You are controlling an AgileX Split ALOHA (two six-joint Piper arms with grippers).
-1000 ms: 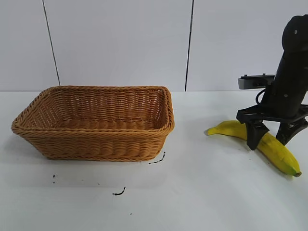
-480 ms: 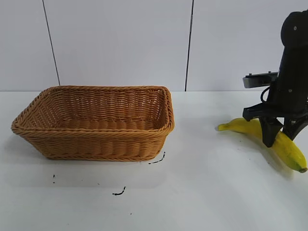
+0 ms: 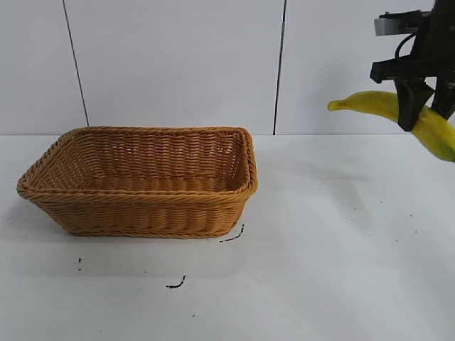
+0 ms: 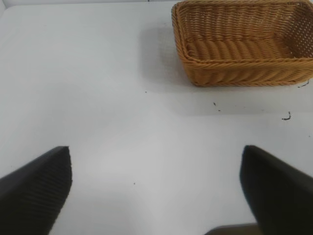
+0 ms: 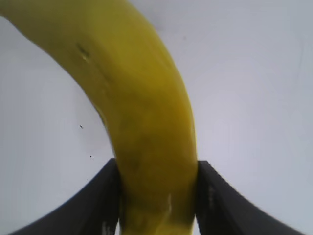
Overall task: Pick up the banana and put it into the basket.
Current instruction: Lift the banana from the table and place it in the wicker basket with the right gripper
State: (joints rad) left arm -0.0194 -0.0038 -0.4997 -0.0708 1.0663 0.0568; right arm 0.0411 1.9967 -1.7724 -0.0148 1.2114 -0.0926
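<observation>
1. The right gripper (image 3: 424,106) is hanging high at the exterior view's upper right, pointing down and clenching the banana (image 3: 387,105) between its two dark fingers (image 5: 100,203).
2. The banana is hanging in the air well above the white table (image 3: 320,270), its narrow tip pointing toward the basket side and its thicker end running off the picture's right edge.
3. In the right wrist view the banana (image 5: 142,122) is filling the gap between the fingers, touching both, with only bare table showing behind it.
4. The left gripper (image 4: 156,191) is hovering high over the table with its fingers spread wide and gripping nothing; it is not appearing in the exterior view.
5. The basket (image 3: 138,213) is sitting on the table at the left, well apart from the banana, and its woven inside is showing nothing in it.
6. From the left wrist view the basket (image 4: 244,73) is getting cut off at the picture's edge, so one end is staying out of sight.
7. A few small dark marks (image 3: 175,284) are lying on the table in front of the basket; what they are is hard to make out.
</observation>
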